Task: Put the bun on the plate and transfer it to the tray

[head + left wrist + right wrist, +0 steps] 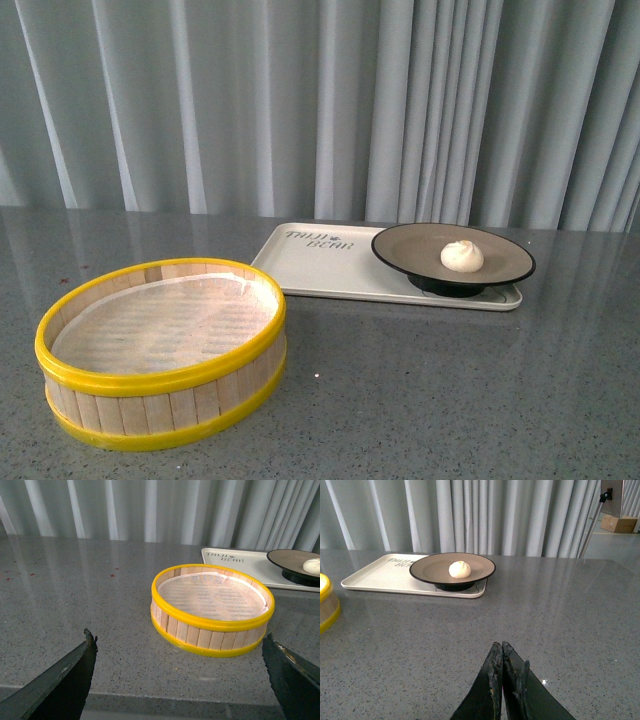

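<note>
The cream-white bun (462, 256) lies on the taupe plate (415, 248) with its black rim, and the plate stands on the right end of the cream tray (300, 265). The right wrist view shows the same bun (459, 569), plate (430, 569) and tray (375, 575) well ahead of my right gripper (501, 645), which is shut with nothing in it, low over the grey table. My left gripper (178, 639) is open and empty near the table's front edge, facing the steamer basket; the bun (312, 565) on the plate (287, 560) and the tray (240, 562) show beyond it. Neither arm appears in the front view.
A round wooden steamer basket (160, 395) with yellow rims and a white liner stands at the front left of the grey speckled table, also visible as the basket (212, 635) in the left wrist view. Grey curtains hang behind the table. A stand and a box (619, 524) are off to the far right.
</note>
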